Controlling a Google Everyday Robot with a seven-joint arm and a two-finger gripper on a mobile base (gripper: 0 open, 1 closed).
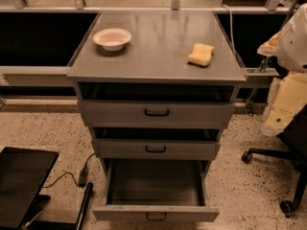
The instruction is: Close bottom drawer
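Note:
The bottom drawer (156,213) of the grey metal cabinet (158,71) is pulled far out towards me. Its deep bare inside (156,181) is empty, and its small black loop handle (156,217) sits on the flat front at the lower edge of the view. The two drawers above, top (156,113) and middle (156,149), stand out only slightly. My gripper is not in view. Only white and cream parts of my arm (293,42) show at the right edge, well above and to the right of the drawer.
A white bowl (112,38) and a yellow sponge (201,54) lie on the cabinet top. A black chair base with castors (288,176) stands on the speckled floor at the right. A black flat object (21,181) and a cable (72,176) lie at the left.

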